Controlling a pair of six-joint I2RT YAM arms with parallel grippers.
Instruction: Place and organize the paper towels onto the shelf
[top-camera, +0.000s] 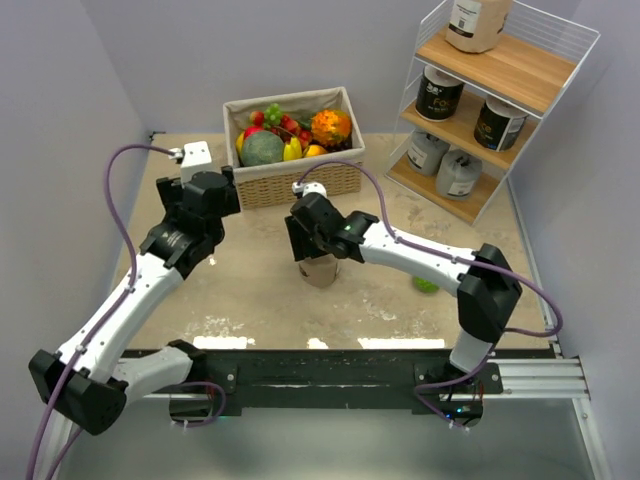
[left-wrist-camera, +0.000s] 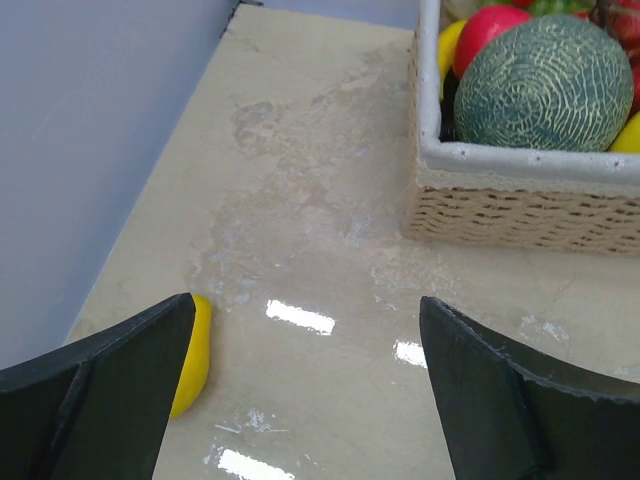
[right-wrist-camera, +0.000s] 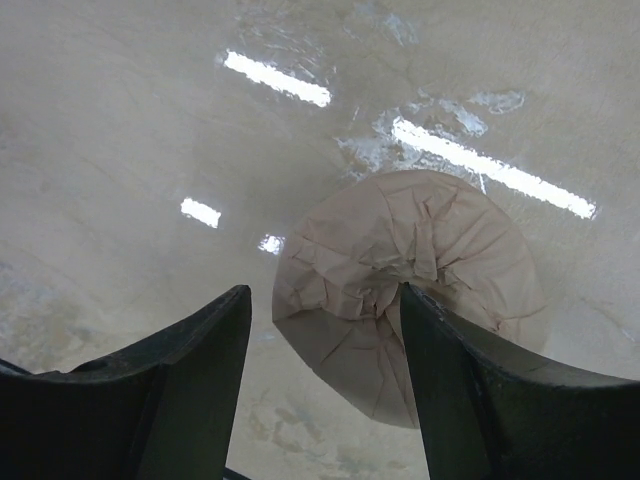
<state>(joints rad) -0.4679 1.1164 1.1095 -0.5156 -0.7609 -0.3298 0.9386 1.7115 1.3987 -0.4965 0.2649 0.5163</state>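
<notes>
Mid-table, right tool (right-wrist-camera: 322, 295), spread, straddles one side of tan roll (right-wrist-camera: 420, 260); left tool (left-wrist-camera: 305, 305) spread; shelf (top-camera: 520, 70) labels (top-camera: 437, 98) illegible.

light: bright, even | glare: white streaks on table (right-wrist-camera: 120, 150) | shadows: soft

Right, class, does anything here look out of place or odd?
Yes: a yellow fruit beside the left gripper and a small green fruit beside the right arm lie loose on the table, outside the basket.

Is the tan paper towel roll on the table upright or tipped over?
Upright. The tan roll stands on end; its crimped top faces up toward the right wrist camera.
</notes>
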